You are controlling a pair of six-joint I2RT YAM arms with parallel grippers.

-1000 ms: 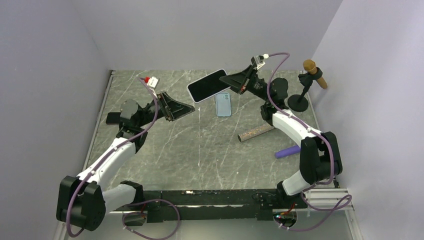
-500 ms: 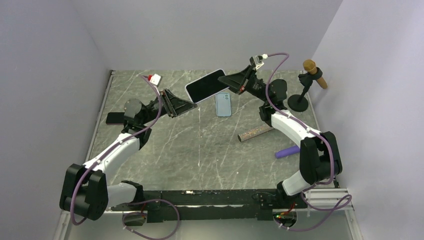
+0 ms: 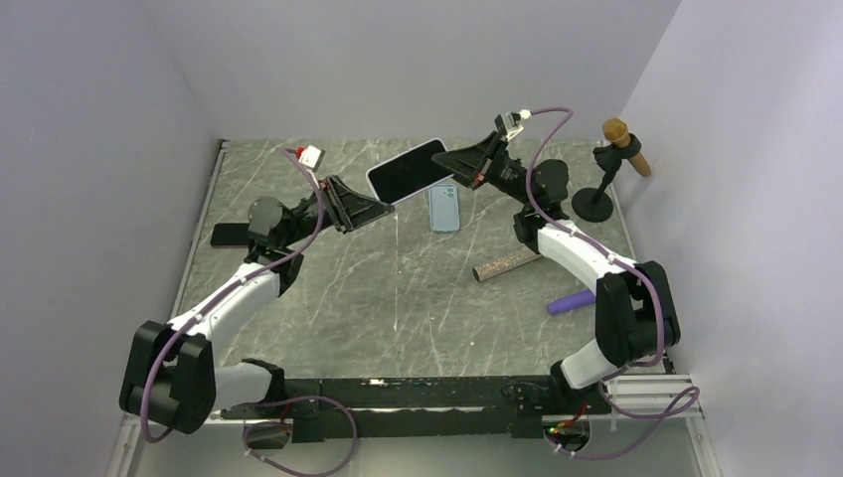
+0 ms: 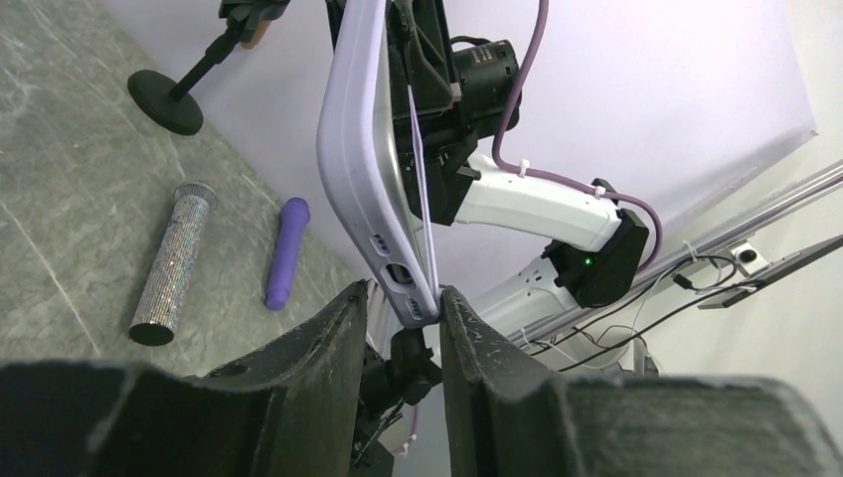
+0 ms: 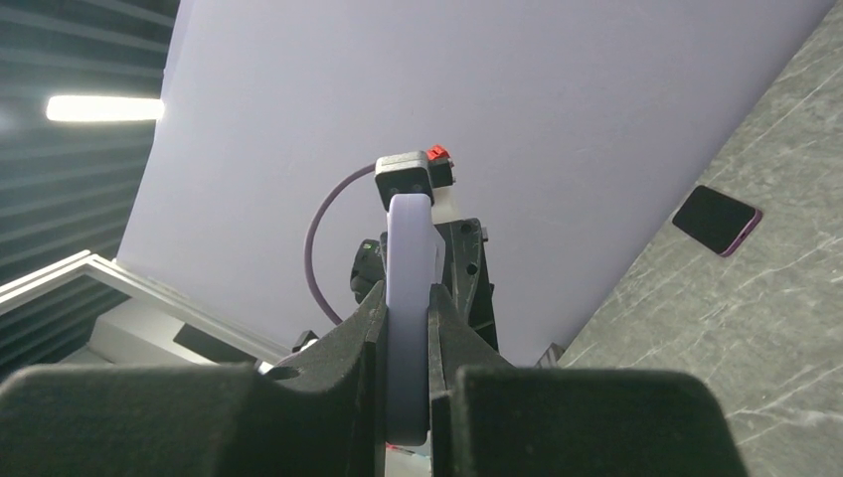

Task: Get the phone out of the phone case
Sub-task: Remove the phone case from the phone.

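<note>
The left pincer (image 4: 403, 318) has its jaws drawn in to a narrow gap and set astride the bottom corner of the lavender case (image 4: 348, 149). One finger seems to touch the screen side and a sliver of light shows at the other, so it brackets the corner rather than clamps it. A second ago this pincer stood wide open and close to the case. Since then it has moved only a little, narrowing as it came.

The right pincer (image 5: 408, 328) is clamped tight on the opposite end of the case, as before. It holds the phone (image 3: 406, 171), which is seated in that case, tilted in the air above the far middle of the table (image 3: 398, 298).

With both ends now covered, the peeling step looks about to begin: one side can pull or flex the case rim while the other steadies the handset. That is a judgement; no separation shows yet.

Under the raised phone lies a light-blue handset (image 3: 444, 209), camera side up. Nearer the right arm rest a glittery tube (image 3: 509, 264) and a purple cylinder (image 3: 572, 301). A microphone (image 3: 621, 139) stands on its stand at the far right, and a dark phone (image 3: 229, 235) lies by the left edge. The table is grey-green marble, boxed in by plain pale walls (image 3: 418, 60).
</note>
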